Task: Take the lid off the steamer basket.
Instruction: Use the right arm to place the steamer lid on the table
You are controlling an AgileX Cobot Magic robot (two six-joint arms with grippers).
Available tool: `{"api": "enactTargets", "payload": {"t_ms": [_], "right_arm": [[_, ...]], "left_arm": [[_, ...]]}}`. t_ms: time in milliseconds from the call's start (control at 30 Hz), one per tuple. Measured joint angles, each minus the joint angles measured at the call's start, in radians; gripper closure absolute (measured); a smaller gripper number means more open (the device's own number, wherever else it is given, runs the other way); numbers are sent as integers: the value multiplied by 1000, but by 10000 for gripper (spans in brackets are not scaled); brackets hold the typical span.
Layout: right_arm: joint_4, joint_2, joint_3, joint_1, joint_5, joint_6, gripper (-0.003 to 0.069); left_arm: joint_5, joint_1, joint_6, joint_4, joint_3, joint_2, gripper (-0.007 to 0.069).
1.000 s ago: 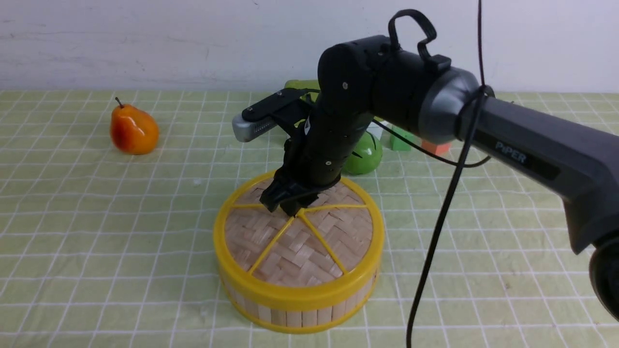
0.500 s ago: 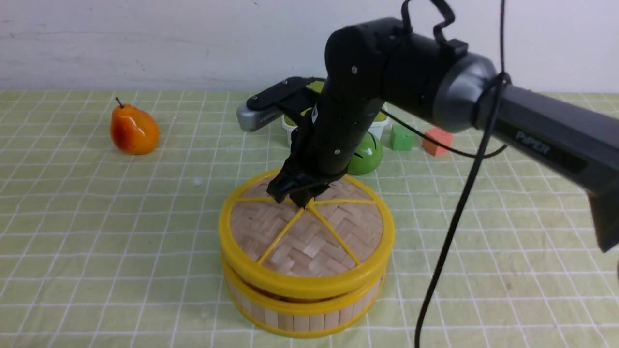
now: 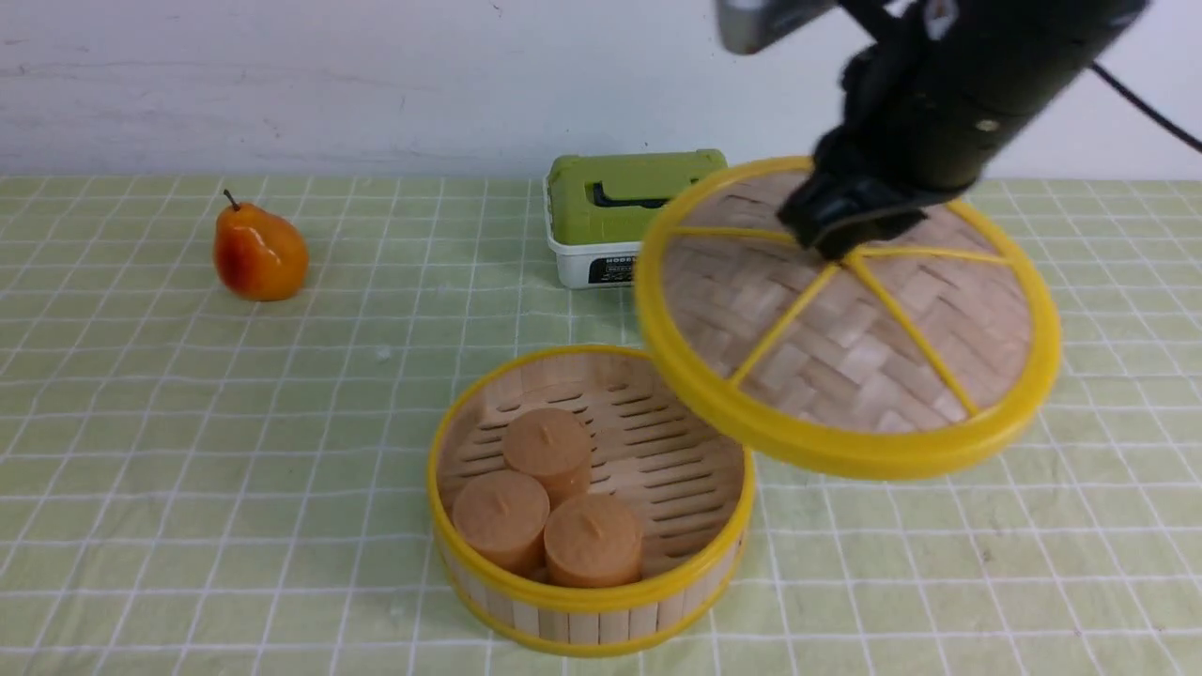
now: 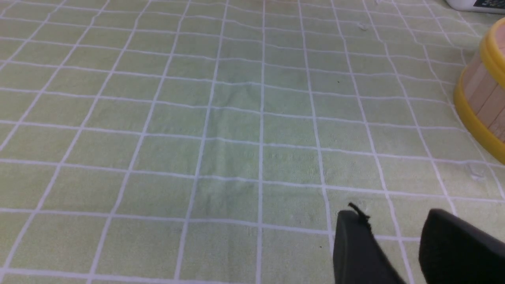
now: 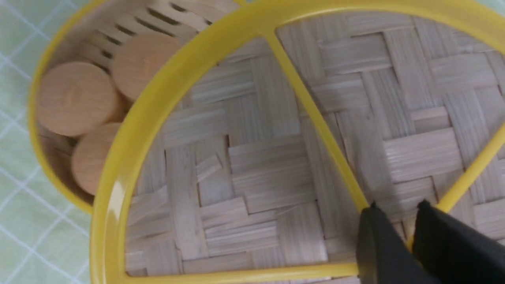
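The steamer basket (image 3: 657, 591) stands open on the cloth, low wooden slats with yellow rims; three tan cylinders (image 3: 549, 446) sit on its slotted floor. The lid (image 3: 845, 366), woven bamboo with a yellow rim and spokes, hangs tilted in the air to the right of and above the basket. My right gripper (image 3: 836, 246) is shut on the lid's central knob; in the right wrist view the gripper (image 5: 396, 207) pinches the hub, with the lid (image 5: 256, 165) and the basket (image 5: 59, 165) below. My left gripper (image 4: 390, 219) is open over bare cloth, the basket's wall (image 4: 479, 98) off to one side.
An orange pear (image 3: 259, 252) lies at the far left. A white box with an olive-green lid and black handle (image 3: 624, 202) stands behind the basket. The green checked cloth (image 3: 188, 451) covers the table.
My right gripper has lifted the lid off the basket and carried it up and to the right, tilting it. The basket's inside with the three cylinders now shows.
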Motion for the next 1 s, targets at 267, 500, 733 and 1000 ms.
{"api": "enactTargets", "payload": {"t_ms": [267,500,733,1000], "right_arm": [[7,-42,395,-234,-298,55,578],[25,88,520,-254,-552,55,578],[42,146,524,-254,-621,55,489],[45,71,524,-254,-573,55,212]], "left_arm": [[0,0,0,0,0,0,386],[0,0,0,0,0,0,386],[0,0,0,0,0,0,386],[0,0,0,0,0,0,386]]}}
